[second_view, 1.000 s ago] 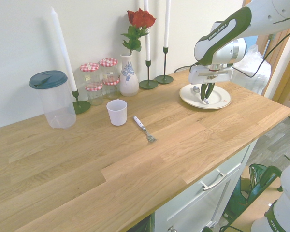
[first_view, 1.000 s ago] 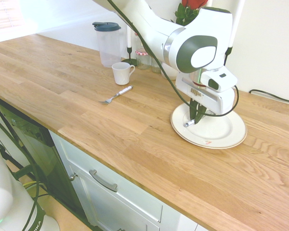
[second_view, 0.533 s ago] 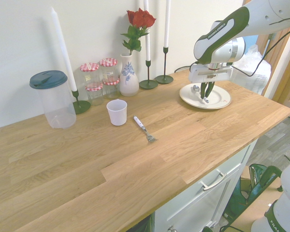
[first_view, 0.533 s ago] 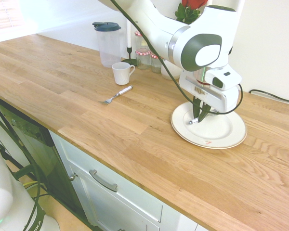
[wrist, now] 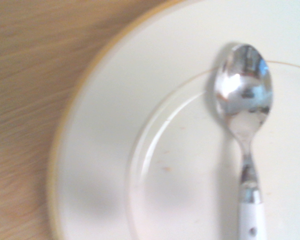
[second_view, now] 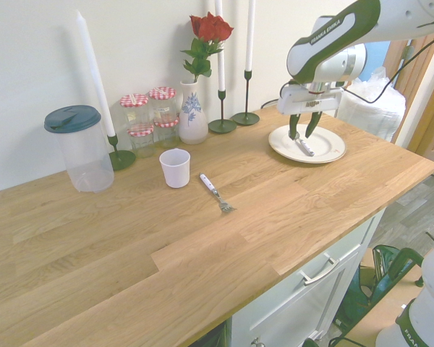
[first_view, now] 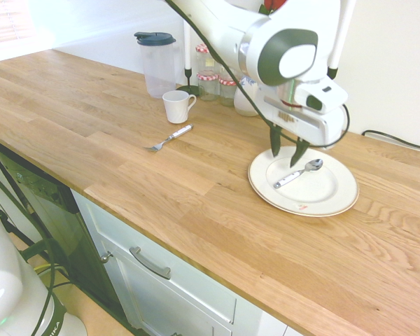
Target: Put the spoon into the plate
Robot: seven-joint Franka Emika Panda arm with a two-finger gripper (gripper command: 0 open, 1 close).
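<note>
Gripper [first_view: 285, 148] hangs above plate [first_view: 329, 199]; counter [first_view: 196, 189] in front bare; vase [second_view: 192, 116], candlesticks [second_view: 244, 116] crowd wall side behind.

The arm [first_view: 231, 31] is glossy white with rounded shells, and its last joint carries a dark grey-green cap with a white oval in the middle. On the second exterior view, white letters "FRANKA EMIKA" stand on a dark band. A black cable runs along it to the white gripper [first_view: 285, 148], whose two fingers are dark.
</note>
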